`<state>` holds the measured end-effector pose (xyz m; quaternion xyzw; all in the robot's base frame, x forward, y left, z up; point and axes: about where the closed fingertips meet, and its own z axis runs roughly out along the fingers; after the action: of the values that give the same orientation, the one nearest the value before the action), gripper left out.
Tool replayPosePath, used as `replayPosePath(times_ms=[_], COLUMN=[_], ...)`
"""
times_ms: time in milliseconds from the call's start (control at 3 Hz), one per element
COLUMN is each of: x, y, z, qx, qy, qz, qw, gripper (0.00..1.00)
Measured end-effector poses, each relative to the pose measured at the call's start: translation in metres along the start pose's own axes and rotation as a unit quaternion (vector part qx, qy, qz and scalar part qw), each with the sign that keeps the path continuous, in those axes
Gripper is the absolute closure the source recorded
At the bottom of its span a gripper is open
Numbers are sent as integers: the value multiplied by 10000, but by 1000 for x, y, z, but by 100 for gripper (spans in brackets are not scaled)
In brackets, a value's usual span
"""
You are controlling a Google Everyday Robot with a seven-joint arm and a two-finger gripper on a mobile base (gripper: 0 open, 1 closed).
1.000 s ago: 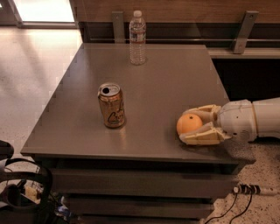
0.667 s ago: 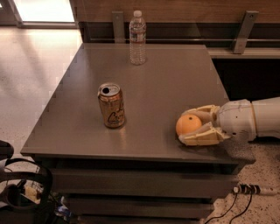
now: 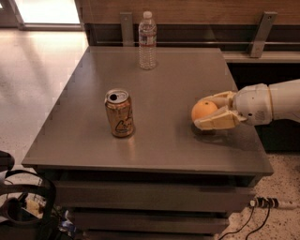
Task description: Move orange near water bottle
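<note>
Now | jaws clasp orange [image 3: 203, 110] at table [image 3: 164, 145] edge | water bottle [image 3: 147, 42] capped | can [image 3: 119, 114] open

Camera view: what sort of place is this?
Probably an office or lab room: grey table, wood-panelled wall, polished floor. The pincer holds the orange near the table's right edge.

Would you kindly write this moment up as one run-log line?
gripper: right side of table, closed on orange | water bottle: upright at far edge, apart from orange | can: upright, front-left | move: not yet done
</note>
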<state>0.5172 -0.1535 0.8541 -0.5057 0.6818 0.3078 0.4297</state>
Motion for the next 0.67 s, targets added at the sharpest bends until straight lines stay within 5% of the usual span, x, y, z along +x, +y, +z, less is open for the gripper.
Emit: replayPosePath(times_ms=[667], x=[-28], y=[-95], z=[-14], qx=[505], qy=[-125], qz=[373], qw=[9979], gripper=[100])
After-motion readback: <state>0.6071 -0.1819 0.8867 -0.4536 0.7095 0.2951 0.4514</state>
